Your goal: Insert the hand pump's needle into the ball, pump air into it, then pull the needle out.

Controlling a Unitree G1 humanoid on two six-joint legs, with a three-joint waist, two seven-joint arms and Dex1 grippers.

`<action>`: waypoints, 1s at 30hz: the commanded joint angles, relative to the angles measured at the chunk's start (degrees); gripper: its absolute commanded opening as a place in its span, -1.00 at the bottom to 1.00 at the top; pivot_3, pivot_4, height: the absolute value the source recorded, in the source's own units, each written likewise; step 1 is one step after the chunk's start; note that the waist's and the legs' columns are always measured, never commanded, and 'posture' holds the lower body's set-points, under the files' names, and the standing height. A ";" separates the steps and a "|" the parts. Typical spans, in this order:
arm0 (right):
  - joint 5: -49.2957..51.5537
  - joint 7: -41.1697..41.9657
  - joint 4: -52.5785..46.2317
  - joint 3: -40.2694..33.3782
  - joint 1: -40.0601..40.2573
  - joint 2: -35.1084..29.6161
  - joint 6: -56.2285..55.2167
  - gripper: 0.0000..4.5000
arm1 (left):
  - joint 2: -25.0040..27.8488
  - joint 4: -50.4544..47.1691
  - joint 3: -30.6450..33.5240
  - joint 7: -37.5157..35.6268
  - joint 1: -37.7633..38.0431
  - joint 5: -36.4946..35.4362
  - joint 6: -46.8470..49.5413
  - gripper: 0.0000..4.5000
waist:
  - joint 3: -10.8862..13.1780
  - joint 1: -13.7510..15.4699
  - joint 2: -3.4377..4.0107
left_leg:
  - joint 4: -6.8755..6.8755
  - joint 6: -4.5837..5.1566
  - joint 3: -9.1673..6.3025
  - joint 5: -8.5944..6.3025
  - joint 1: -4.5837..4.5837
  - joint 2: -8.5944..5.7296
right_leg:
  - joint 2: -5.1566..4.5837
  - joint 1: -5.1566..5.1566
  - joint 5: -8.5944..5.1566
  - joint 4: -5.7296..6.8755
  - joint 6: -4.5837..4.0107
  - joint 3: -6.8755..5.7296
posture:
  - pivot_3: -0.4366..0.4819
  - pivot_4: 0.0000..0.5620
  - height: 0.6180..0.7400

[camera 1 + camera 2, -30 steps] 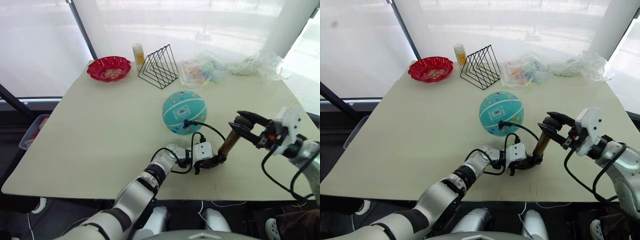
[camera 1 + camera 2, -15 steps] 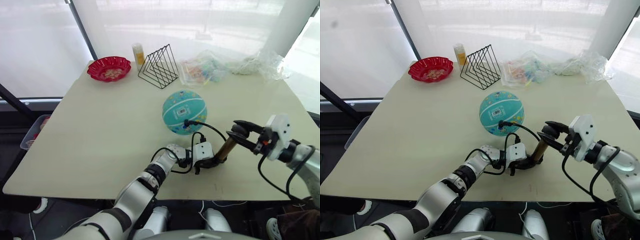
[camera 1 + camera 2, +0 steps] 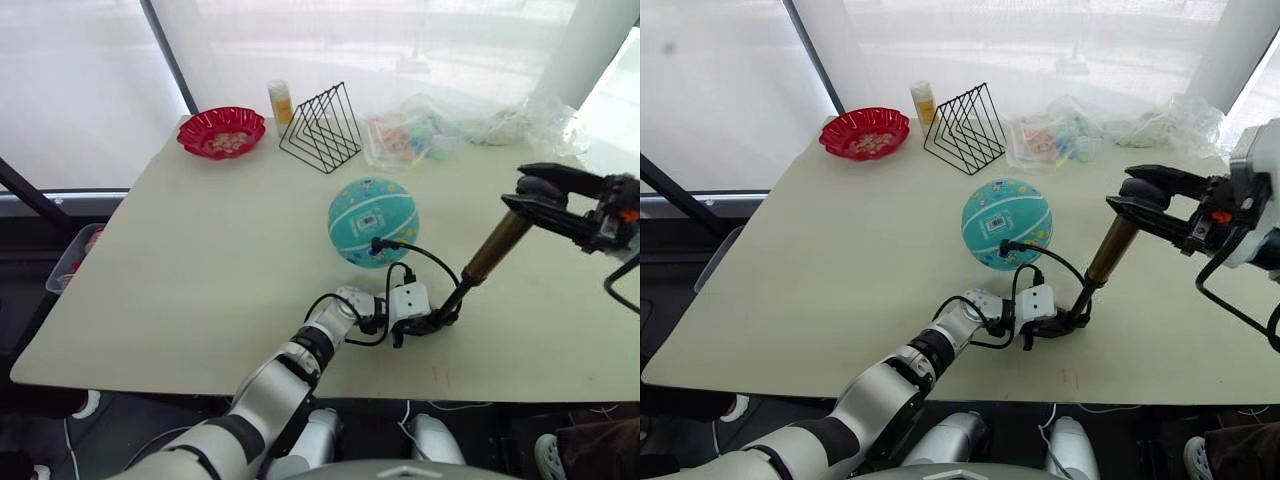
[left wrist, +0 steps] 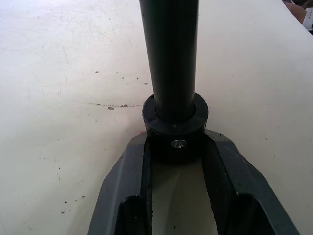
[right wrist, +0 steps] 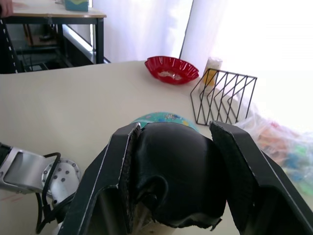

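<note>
No text, brand or number can be read. The round teal-blue ball with white stripes, middle of the frame, carries a white square patch with dark marks too small to make out.

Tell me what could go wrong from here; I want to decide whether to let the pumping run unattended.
1. The hand pump leans steeply, held at its base by the left gripper; a down-stroke from the right gripper on the T-handle may skid or tip that base.
2. The round ball sits loose on the table; the curled hose could tug it into rolling and work the needle out.
</note>
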 commanded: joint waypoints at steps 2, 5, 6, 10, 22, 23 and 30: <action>-6.82 -0.30 -4.20 -0.27 4.25 2.48 -5.00 -0.16 | 1.79 7.75 -3.84 0.76 4.18 5.30 5.38 -0.52 | -0.05 0.11 -0.09 | 0.00 0.00 -0.02 0.00 -0.01 0.00 | 0.00 -0.01 0.00 0.00 0.00 -0.02 | -0.05 -0.47 1.00; -9.54 -1.19 -5.23 4.03 8.88 7.68 -7.13 -0.16 | 1.66 7.68 -3.83 0.68 4.26 5.23 5.46 -0.52 | -0.31 -0.04 -0.39 | -0.05 -0.01 -0.12 0.00 0.12 0.01 | 0.03 0.06 -0.02 0.00 0.02 -0.07 | -0.05 -0.47 1.00; -11.70 -1.22 -4.93 6.26 10.60 9.54 -8.64 -0.16 | 1.60 7.69 -3.81 0.78 4.29 5.20 5.49 -0.52 | -0.34 -0.16 -0.43 | -0.04 -0.01 -0.12 0.00 0.16 0.02 | 0.05 0.12 -0.01 0.00 0.02 -0.05 | -0.05 -0.47 1.00; -20.56 -1.18 -1.54 14.38 14.66 15.07 -15.30 -0.16 | 1.23 7.67 -3.96 1.09 4.64 5.19 5.49 -0.52 | -0.61 -0.35 -0.60 | -0.05 -0.02 -0.20 -0.01 0.32 0.02 | 0.11 0.18 -0.01 0.06 0.02 -0.03 | -0.05 -0.47 1.00; -31.90 -1.53 7.54 22.79 16.75 24.11 -27.55 -0.16 | 1.18 7.48 -3.87 1.58 4.60 5.15 5.31 -0.52 | -0.93 -0.29 -0.47 | -0.09 -0.02 -0.36 -0.01 0.43 0.01 | 0.20 0.20 -0.01 0.08 0.00 -0.01 | -0.05 -0.47 1.00; -29.44 -1.19 6.02 20.81 15.58 22.95 -25.82 -0.16 | 1.17 7.50 -3.89 1.56 4.62 5.17 5.28 -0.52 | -0.92 -0.31 -0.42 | -0.09 -0.02 -0.35 -0.01 0.43 0.00 | 0.20 0.20 -0.01 0.07 0.00 0.00 | -0.05 -0.47 1.00; -15.92 0.91 0.99 8.68 9.63 13.52 -15.68 -0.16 | 1.05 7.64 -3.91 1.49 4.75 5.24 5.20 -0.52 | -0.54 0.24 0.00 | -0.06 -0.01 -0.41 0.00 0.22 -0.08 | 0.15 0.10 -0.01 0.02 -0.02 -0.01 | -0.05 -0.47 1.00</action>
